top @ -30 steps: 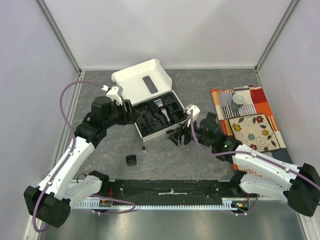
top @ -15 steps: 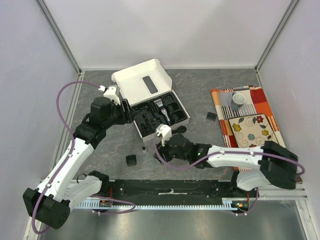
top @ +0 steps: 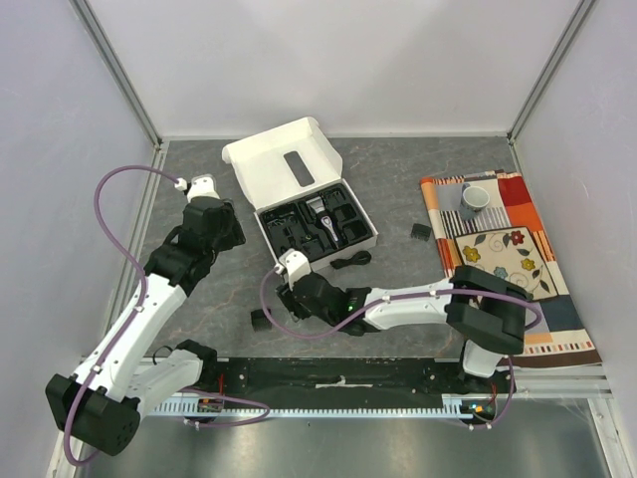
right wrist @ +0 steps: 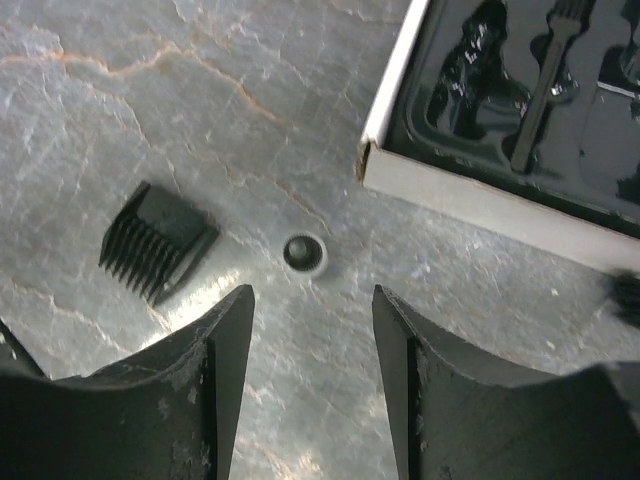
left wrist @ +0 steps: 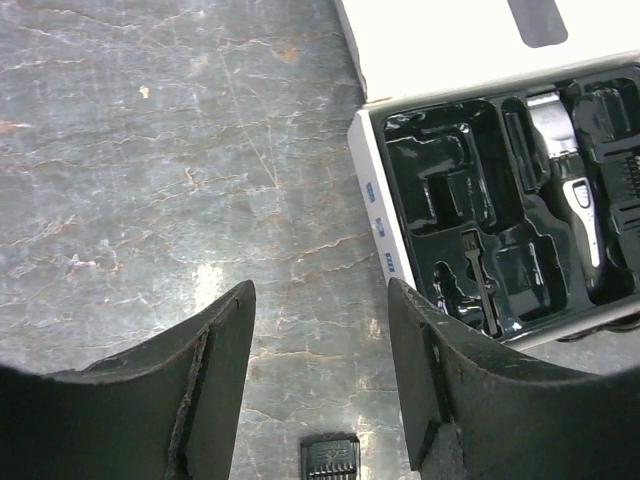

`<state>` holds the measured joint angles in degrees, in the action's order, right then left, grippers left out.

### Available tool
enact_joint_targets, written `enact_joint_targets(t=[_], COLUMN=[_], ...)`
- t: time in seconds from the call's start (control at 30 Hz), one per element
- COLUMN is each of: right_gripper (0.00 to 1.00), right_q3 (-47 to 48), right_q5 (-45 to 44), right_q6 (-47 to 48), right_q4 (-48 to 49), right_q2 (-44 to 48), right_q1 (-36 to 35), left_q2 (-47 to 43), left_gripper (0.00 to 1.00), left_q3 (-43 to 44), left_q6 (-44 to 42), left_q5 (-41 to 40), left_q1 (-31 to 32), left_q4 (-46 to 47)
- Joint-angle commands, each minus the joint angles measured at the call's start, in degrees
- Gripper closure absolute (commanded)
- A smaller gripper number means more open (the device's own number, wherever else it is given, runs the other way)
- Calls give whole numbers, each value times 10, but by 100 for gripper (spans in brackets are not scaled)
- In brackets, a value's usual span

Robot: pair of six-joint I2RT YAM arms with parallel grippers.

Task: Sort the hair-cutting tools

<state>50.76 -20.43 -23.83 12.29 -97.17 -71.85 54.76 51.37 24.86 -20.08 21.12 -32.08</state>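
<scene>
The black-and-silver clipper (top: 323, 221) lies in the black tray of the open white box (top: 366, 244); it also shows in the left wrist view (left wrist: 570, 170). A coiled cord (top: 350, 261) lies in front of the box. A black comb attachment (top: 261, 320) lies on the table, also seen in the wrist views (left wrist: 330, 458) (right wrist: 155, 240). A tiny cylinder (right wrist: 304, 253) stands just ahead of my open, empty right gripper (right wrist: 312, 370), which hovers in front of the box's near corner (top: 289, 299). My left gripper (left wrist: 320, 380) is open and empty, left of the box (top: 231, 231).
A small black bit (top: 421, 231) lies right of the box. A patterned cloth (top: 508, 249) with a grey cup (top: 475, 199) is at the right. The box lid (top: 284, 169) stands open at the back. A small brush (right wrist: 545, 90) sits in the tray.
My right arm has swung from the right of the box across its front to the left, over the cylinder. My left gripper has pulled back from the box to the left.
</scene>
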Motion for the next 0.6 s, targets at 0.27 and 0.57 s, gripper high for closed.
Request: enact_joint_targets(t=[0.27,0.57], right_gripper=[50,70], right_q3=[80,83], right_q5=[-39,-44], right_q6=[-17,-26], right_q4=[-9,-19], right_q2=[-70,-73], right_q1=[-1,4], left_q2=[8,10], left_gripper=[38,38], left_q3=[31,28], left_q6=[22,19], left_q5=[5,21], left_q1=[-36,-41], left_q4=[-7,-3])
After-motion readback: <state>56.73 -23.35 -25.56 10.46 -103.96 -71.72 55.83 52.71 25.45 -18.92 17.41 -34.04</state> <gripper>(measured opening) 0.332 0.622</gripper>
